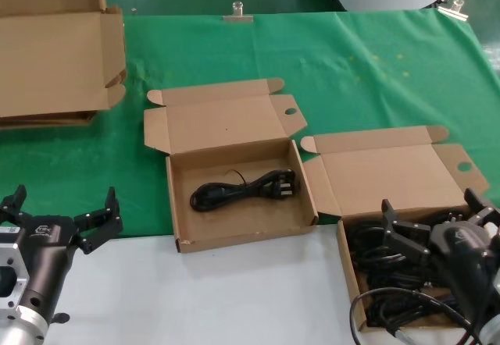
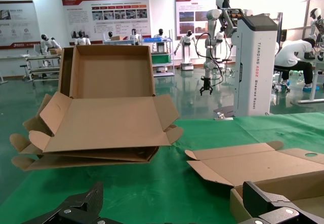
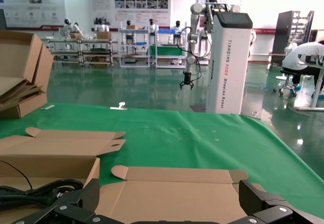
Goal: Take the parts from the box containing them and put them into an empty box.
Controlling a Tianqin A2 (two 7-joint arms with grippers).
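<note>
Nearest you, your left tool (image 1: 61, 214) hovers with fingers spread wide and empty over the bench's (image 1: 234, 298) near edge. To its right, the speck-lidded box (image 1: 234, 240) holds one power cord (image 1: 244, 189). Farther right, your right tool (image 1: 437, 222), spread wide and gripping nothing, hangs directly above the cords (image 1: 383, 279) heaped in the plain-lidded box (image 1: 348, 263).

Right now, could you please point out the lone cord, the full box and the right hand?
Cord (image 1: 244, 189), head view, cable middle.
Full box (image 1: 391, 177), head view, bare lid panel.
Right hand (image 1: 435, 222), head view, between fingertips.
</note>
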